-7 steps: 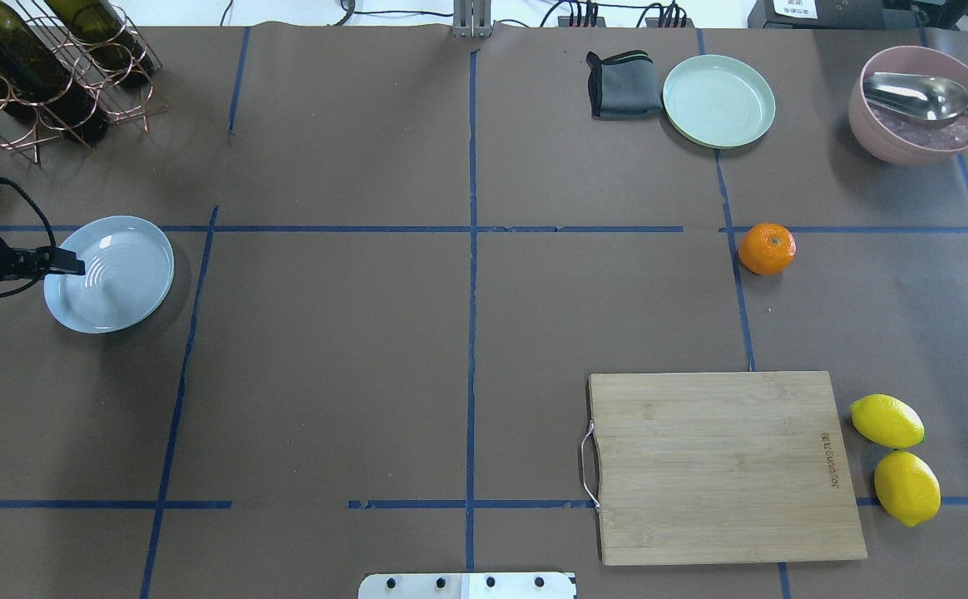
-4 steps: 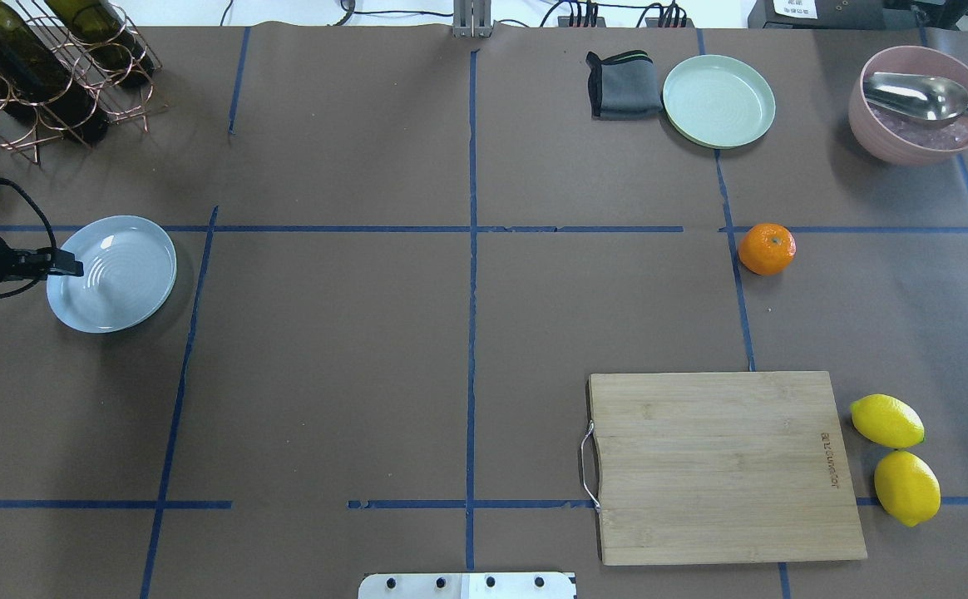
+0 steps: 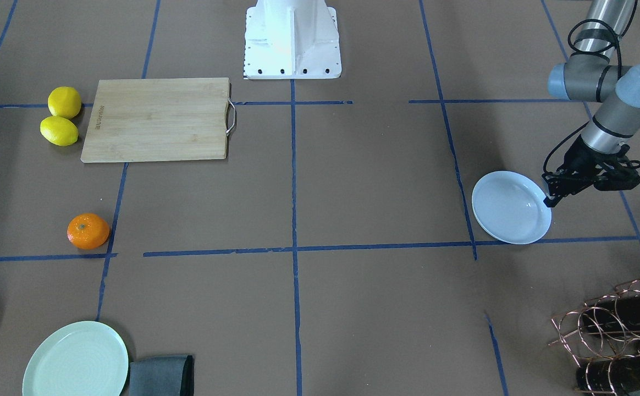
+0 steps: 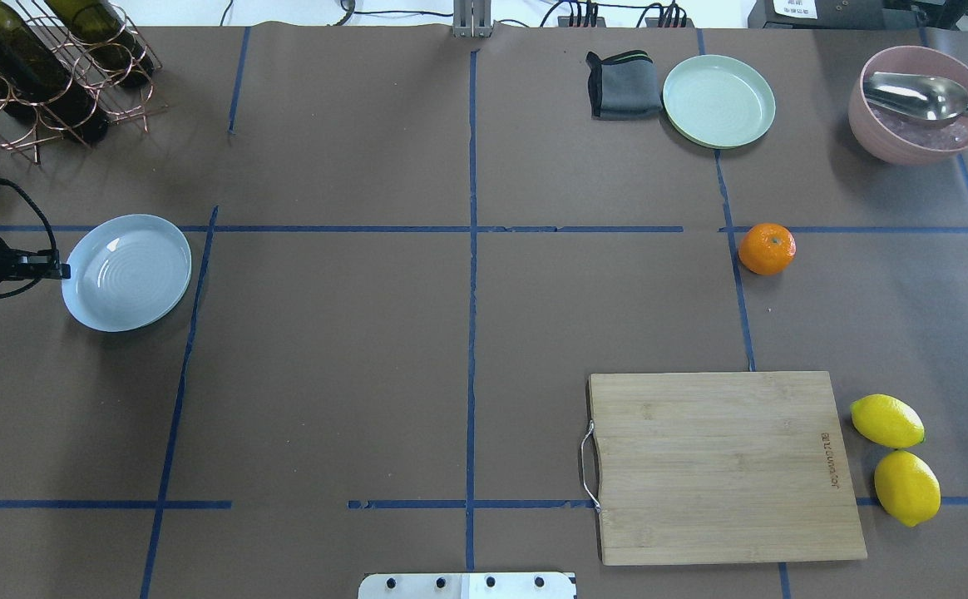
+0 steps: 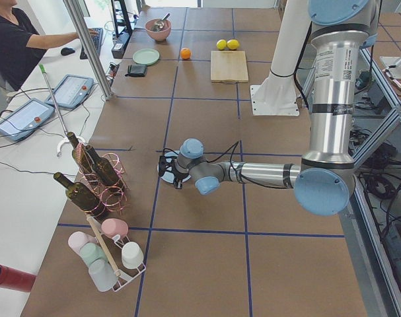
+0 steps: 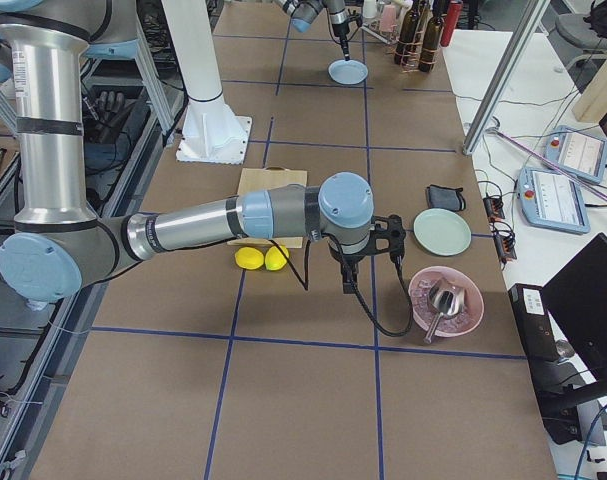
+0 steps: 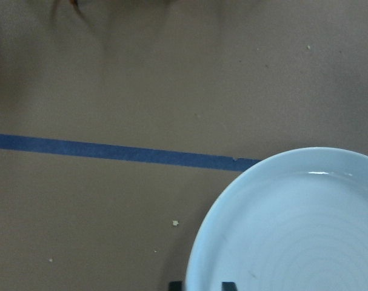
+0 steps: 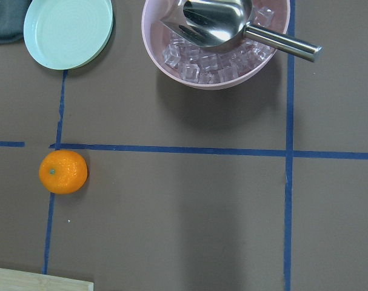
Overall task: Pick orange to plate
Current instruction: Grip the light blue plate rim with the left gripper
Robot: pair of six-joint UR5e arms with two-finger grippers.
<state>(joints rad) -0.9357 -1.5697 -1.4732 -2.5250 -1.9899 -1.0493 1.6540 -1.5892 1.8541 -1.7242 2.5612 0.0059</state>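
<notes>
The orange (image 4: 767, 249) was found on a blue tape line (image 4: 733, 274) on the table's (image 4: 467, 333) right half. It lay well apart from the pale blue plate (image 4: 126, 273), which was set flat on the left half. The left gripper (image 4: 65, 270) was held at the plate's rim, its fingertips (image 7: 176, 285) closing on the edge. The right gripper (image 6: 351, 272) was hung near the orange; its fingers were wide open. The pick was judged not yet begun: centring over the fruit, descent and gentle closure were called for.
</notes>
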